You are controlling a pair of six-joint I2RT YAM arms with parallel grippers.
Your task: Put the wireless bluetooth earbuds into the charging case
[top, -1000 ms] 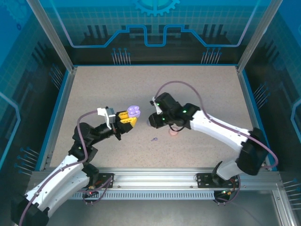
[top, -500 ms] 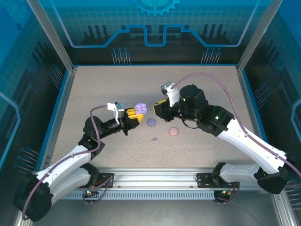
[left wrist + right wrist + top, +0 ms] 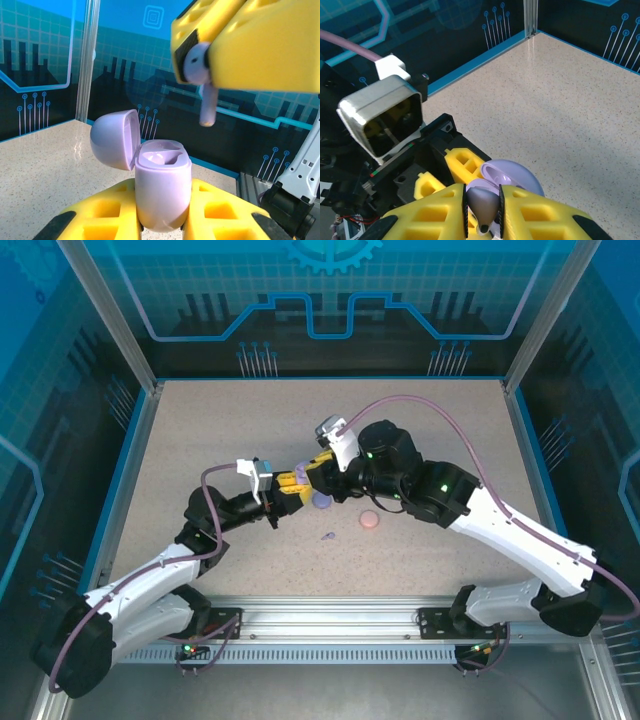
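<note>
Lavender plastic open charging case (image 3: pixel 162 192) sits clamped in left gripper (image 3: pixel 162 220); right gripper (image 3: pixel 483 199), poised above it, pinches lavender stemmed earbud (image 3: pixel 206 100).

The case's (image 3: pixel 164 190) base is hidden between the left fingers (image 3: pixel 100 220). From above, a lavender speck (image 3: pixel 328 536) is too small to identify.
</note>
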